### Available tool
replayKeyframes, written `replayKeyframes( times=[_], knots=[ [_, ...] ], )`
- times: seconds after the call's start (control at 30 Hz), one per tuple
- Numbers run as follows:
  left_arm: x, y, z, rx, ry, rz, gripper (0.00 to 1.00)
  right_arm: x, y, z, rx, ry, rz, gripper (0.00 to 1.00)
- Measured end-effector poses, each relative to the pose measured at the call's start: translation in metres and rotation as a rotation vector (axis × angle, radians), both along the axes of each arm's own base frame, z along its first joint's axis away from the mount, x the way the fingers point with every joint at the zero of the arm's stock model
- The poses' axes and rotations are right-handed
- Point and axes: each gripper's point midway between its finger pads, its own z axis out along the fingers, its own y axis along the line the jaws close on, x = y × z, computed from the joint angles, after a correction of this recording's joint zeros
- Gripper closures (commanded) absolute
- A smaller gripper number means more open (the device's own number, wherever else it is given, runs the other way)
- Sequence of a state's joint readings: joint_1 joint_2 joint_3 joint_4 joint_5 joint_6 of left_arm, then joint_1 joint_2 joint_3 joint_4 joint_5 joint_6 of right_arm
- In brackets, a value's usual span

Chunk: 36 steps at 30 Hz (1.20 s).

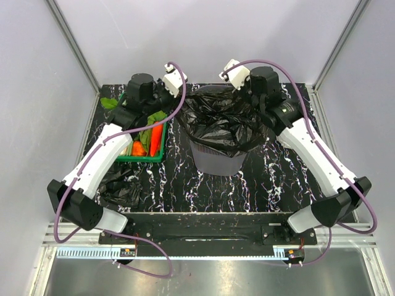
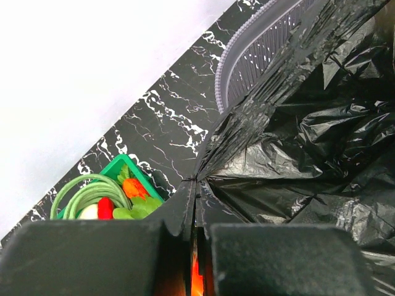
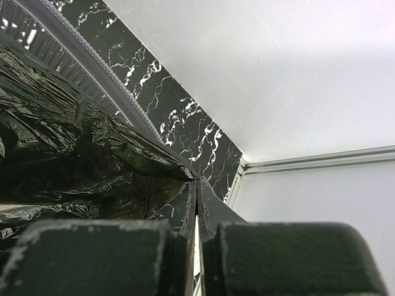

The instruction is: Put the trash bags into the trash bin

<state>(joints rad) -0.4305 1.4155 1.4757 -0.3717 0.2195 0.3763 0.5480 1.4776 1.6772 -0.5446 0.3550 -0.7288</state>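
Note:
The grey mesh trash bin (image 1: pixel 216 161) stands mid-table, and a black trash bag (image 1: pixel 223 120) is spread across its mouth. My left gripper (image 2: pixel 196 184) is shut on the bag's left edge, with the film (image 2: pixel 296 154) pulled taut from the fingertips and the bin's rim (image 2: pixel 223 71) just behind. At the bag's right edge my right gripper (image 3: pixel 197 182) is likewise shut on the film (image 3: pixel 80 160), next to the rim (image 3: pixel 99 71). Another crumpled trash bag (image 1: pixel 120 186) lies on the table at the front left, beside the left arm.
A green crate (image 1: pixel 147 158) of vegetables, a carrot (image 1: pixel 156 140) among them, sits left of the bin under the left arm; it also shows in the left wrist view as the crate (image 2: pixel 114 168). White walls and metal posts enclose the black marbled table (image 1: pixel 271 185).

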Motion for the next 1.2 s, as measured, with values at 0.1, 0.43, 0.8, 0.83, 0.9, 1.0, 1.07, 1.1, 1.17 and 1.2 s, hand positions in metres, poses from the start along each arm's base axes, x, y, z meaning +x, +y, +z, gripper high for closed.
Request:
replayKeyframes(
  times=[0.1, 0.43, 0.8, 0.83, 0.9, 1.0, 1.07, 1.1, 1.17, 1.2],
  knots=[
    [0.004, -0.002, -0.008, 0.004, 0.017, 0.001, 0.95, 0.007, -0.002, -0.007, -0.020, 0.010, -0.008, 0.95],
    [0.006, -0.004, -0.010, 0.005, 0.020, -0.003, 0.91, 0.025, -0.016, -0.009, -0.036, -0.007, -0.040, 0.94],
    [0.010, -0.004, -0.014, 0.023, 0.019, -0.008, 1.00, 0.042, -0.014, -0.034, -0.061, 0.041, -0.038, 0.93],
    [0.011, -0.005, -0.016, 0.025, 0.022, -0.008, 1.00, 0.043, -0.015, -0.036, -0.063, 0.045, -0.039, 0.93],
    [0.015, -0.006, -0.019, 0.029, 0.029, -0.005, 1.00, 0.045, -0.015, -0.040, -0.065, 0.053, -0.037, 0.93],
    [0.019, -0.007, -0.022, 0.031, 0.032, 0.000, 1.00, 0.048, -0.018, -0.042, -0.065, 0.058, -0.042, 0.93],
    [0.022, -0.007, -0.022, 0.030, 0.028, 0.007, 1.00, 0.048, -0.020, -0.041, -0.062, 0.056, -0.044, 0.93],
    [0.023, -0.007, -0.022, 0.028, 0.026, 0.012, 1.00, 0.049, -0.020, -0.039, -0.059, 0.054, -0.042, 0.93],
    [0.025, -0.007, -0.021, 0.023, 0.026, 0.021, 1.00, 0.050, -0.020, -0.036, -0.053, 0.047, -0.041, 0.92],
    [0.025, -0.006, -0.019, 0.019, 0.024, 0.027, 1.00, 0.050, -0.020, -0.034, -0.048, 0.042, -0.038, 0.92]
  ],
)
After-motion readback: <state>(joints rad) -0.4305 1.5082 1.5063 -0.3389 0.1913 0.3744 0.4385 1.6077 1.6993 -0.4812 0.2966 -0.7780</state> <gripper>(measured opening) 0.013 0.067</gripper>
